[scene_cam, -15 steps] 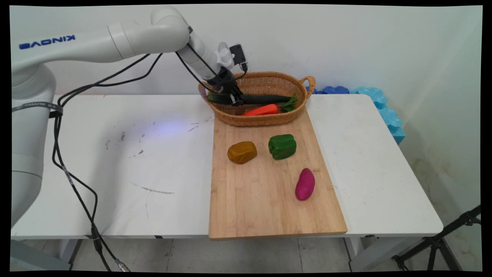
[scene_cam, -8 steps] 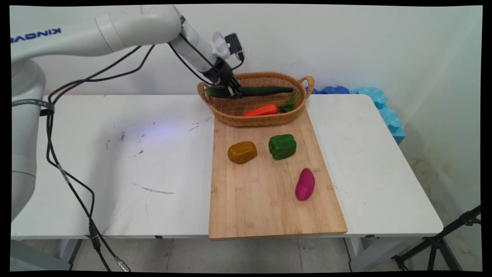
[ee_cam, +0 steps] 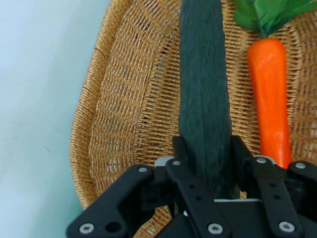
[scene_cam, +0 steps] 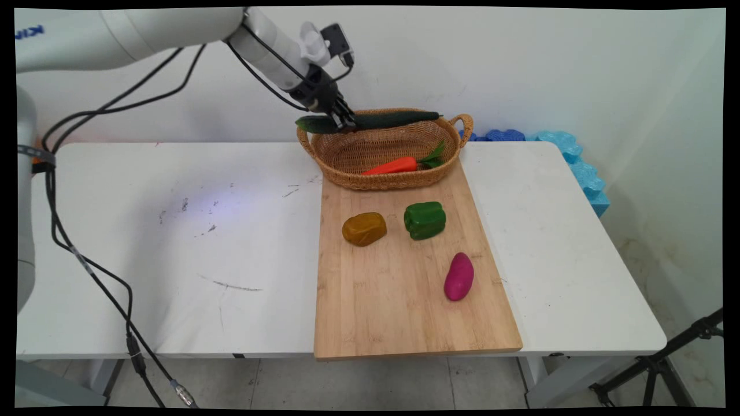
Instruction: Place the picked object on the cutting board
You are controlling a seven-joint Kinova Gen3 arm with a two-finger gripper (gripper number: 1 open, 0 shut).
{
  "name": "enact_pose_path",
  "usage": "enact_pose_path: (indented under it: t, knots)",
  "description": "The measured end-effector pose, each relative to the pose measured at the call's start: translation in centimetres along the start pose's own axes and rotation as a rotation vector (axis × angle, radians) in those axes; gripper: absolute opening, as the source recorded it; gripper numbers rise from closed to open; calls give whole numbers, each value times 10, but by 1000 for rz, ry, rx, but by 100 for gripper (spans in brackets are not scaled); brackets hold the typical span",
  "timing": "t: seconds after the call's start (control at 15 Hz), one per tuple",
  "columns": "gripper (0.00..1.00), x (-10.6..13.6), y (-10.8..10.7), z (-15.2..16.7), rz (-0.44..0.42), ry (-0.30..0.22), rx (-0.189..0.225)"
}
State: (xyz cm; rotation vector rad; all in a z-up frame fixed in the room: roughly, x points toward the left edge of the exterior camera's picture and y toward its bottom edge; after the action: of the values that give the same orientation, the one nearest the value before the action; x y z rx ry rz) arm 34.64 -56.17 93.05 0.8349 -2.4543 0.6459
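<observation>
One cucumber (scene_cam: 381, 120) is clamped near its left end by the gripper (scene_cam: 341, 119), whose fingers are closed against its sides, and is held level just above the rim of the single wicker basket (scene_cam: 381, 173). It is judged light, stiff and smooth-skinned, so a hold nearer its middle would resist tipping. Inside the basket lies one carrot (scene_cam: 392, 166). In front of the basket, on one wooden board (scene_cam: 393, 312) on the bench (scene_cam: 173, 242), one yellow-brown potato (scene_cam: 363, 229), one green pepper (scene_cam: 425, 220) and one purple sweet potato (scene_cam: 459, 276) are counted.

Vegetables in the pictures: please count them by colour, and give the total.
Green: 2, cucumber held by the gripper above the basket, and pepper
Orange: 1, carrot
Yellow-brown: 1, potato
Magenta: 1, sweet potato
Total: 5
</observation>
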Motion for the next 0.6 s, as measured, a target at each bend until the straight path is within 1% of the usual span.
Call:
enact_pose_path:
  t: [0.27,0.6]
  knots:
    - [0,-1,5,-27,-3,18,-15]
    - [0,-6,22,-64,6,40,-61]
